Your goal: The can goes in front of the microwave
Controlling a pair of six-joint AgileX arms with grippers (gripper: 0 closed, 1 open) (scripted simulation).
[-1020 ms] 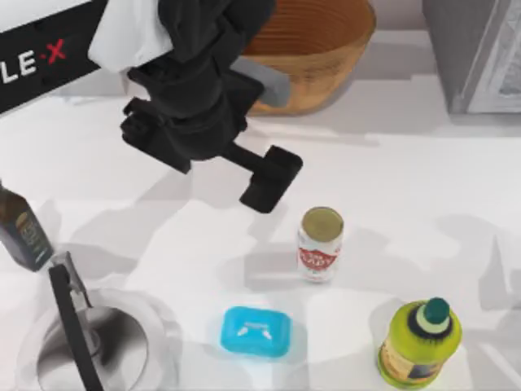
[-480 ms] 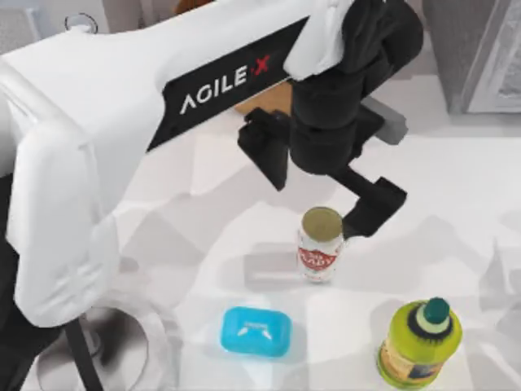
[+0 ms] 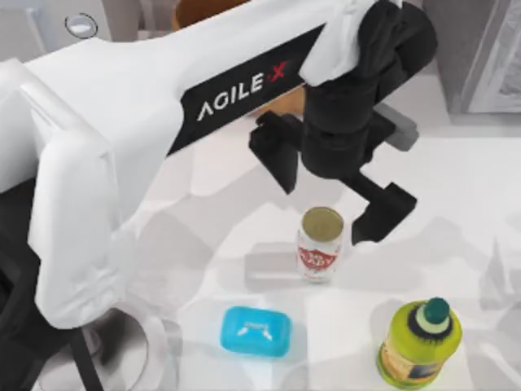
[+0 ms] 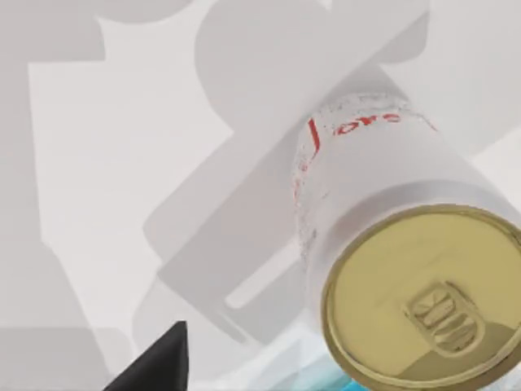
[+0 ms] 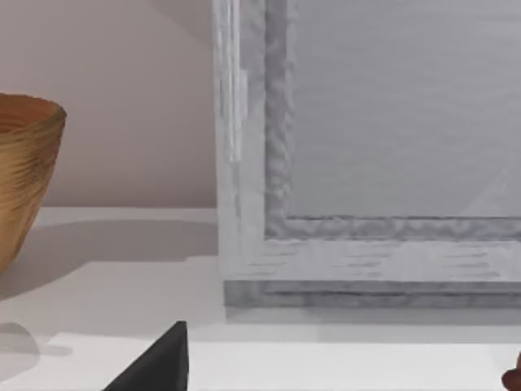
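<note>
The can [image 3: 321, 243] is seen upright on the counter [image 3: 456, 187], near the middle, with a blue soap bar [image 3: 256, 331] and a green bottle [image 3: 418, 343] nearer the front edge. The left tool [image 3: 326, 183] is held spread wide just above and behind it, one finger [image 3: 381, 212] beside the gold lid. The microwave [image 3: 476, 53] is placed at the back right corner, well apart.

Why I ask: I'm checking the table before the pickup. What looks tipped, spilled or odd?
Nothing stands out. The can stands upright and intact, with no spill around it. The green bottle is upright too, and the blue soap box lies flat. The left claw hovers open just behind the can.
</note>
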